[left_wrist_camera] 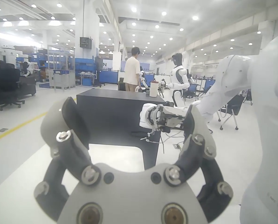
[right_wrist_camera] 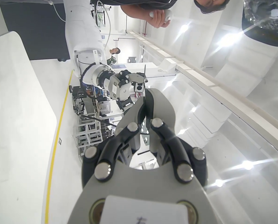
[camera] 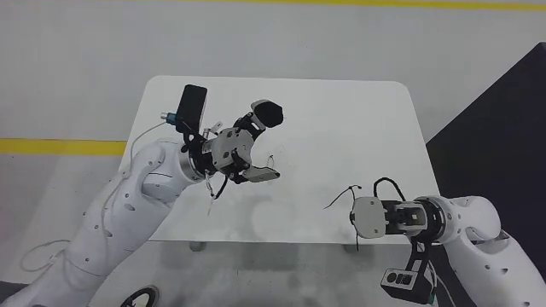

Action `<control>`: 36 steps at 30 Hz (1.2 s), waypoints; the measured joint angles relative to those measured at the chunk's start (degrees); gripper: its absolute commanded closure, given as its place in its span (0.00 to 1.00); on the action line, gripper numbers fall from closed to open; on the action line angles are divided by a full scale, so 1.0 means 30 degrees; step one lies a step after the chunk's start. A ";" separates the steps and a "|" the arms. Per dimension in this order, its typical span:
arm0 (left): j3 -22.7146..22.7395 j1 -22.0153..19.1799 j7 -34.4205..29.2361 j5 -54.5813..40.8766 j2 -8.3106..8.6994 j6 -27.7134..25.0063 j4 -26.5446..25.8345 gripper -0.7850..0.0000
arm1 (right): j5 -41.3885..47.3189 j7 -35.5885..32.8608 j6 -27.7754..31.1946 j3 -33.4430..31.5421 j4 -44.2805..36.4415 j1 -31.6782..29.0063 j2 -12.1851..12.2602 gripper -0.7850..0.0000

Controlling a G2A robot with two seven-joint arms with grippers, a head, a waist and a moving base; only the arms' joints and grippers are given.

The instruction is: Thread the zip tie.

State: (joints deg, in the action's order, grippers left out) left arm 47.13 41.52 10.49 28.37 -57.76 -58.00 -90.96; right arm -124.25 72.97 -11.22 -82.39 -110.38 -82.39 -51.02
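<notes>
Right gripper [right_wrist_camera: 145, 99] pinches the zip tie [right_wrist_camera: 144, 75] — pointing straight out toward the open left gripper [camera: 266, 143], above the worktop's [camera: 341, 111] near edge.

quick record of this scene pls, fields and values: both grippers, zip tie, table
left gripper: open, holding nothing, over the table's left half
right gripper: shut on the zip tie, near the table's front edge
zip tie: thin black strip, free end sticking out past the fingertips
table: white, rounded corners

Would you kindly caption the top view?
Open left gripper faces the right gripper, shut on a zip tie, above the table.
</notes>
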 measured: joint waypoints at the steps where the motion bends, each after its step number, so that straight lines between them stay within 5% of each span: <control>1: 0.0000 -0.0001 0.0000 0.0001 0.0000 0.0000 0.0000 0.00 | 0.0000 0.0000 0.0000 0.0000 0.0000 0.0000 0.0000 1.00; 16: 0.0002 0.0001 0.0002 -0.0001 0.0000 0.0001 -0.0002 0.00 | -0.0323 -0.0428 -0.0056 0.0202 -0.0166 -0.0057 -0.0036 1.00; 25: 0.2499 0.0910 0.0697 -0.0641 0.0136 0.0818 -0.0529 0.00 | -0.4015 -0.2438 -0.4596 0.2650 -0.1630 0.0010 -0.0547 1.00; 36: 0.3461 0.1783 0.0338 -0.1205 -0.0065 0.0852 -0.1149 0.00 | -0.7520 -0.5456 -0.7480 0.1981 -0.2186 -0.0519 -0.0741 1.00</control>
State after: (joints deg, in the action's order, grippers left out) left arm 57.52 46.87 11.50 24.76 -57.96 -55.45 -94.41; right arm -146.81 56.61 -33.66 -76.45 -116.94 -83.94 -53.24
